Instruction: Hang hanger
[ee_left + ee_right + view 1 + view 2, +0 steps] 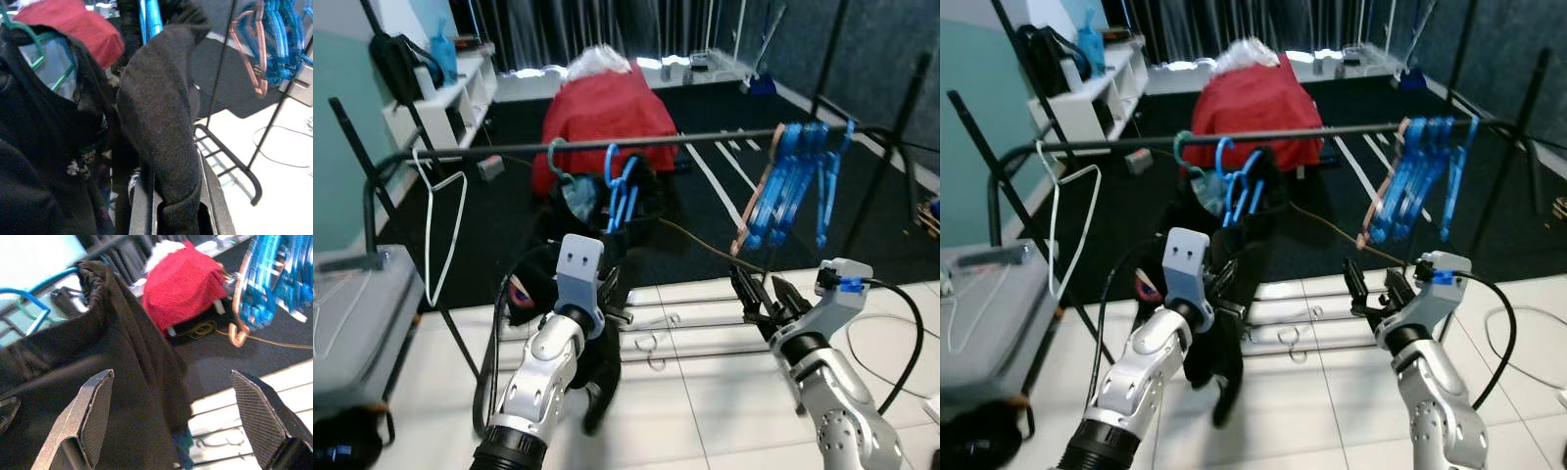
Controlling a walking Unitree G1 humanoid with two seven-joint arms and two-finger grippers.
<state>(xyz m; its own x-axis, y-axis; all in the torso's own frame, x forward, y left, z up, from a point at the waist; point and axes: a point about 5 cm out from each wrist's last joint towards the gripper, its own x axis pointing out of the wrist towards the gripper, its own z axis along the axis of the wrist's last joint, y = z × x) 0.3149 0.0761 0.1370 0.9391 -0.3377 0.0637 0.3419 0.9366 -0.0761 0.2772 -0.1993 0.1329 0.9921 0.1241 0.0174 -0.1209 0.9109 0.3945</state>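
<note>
A: What is gripped nearest the camera?

B: A fold of the black garment (161, 132) is pinched between the fingers of the left gripper (610, 315), as seen in the left wrist view. The right gripper (183, 423) is held beside the same cloth with its fingers spread wide and nothing between them.

A: And the hanger itself?

B: A blue hanger (622, 191) is seen at the top of the garment, its hook at the rail (705, 142); whether the hook is fully seated cannot be told. A teal hanger (560, 166) is hooked just beside it.

A: How should the step be done well?

B: The cloth is probably best kept pinched low while the hook is checked, so the weight is carried straight down and the rail is not dragged sideways. The free gripper could be brought to the hanger's neck, not to the loose fabric.

A: What stands in the way?

B: The rack's lower bars (705, 328) lie just under both grippers. A white wire hanger (445, 235) hangs toward the rail's left end, and a bunch of blue hangers (793, 181) toward its right. Well behind, a red cloth (602, 113) is draped over something on the dark floor.
</note>
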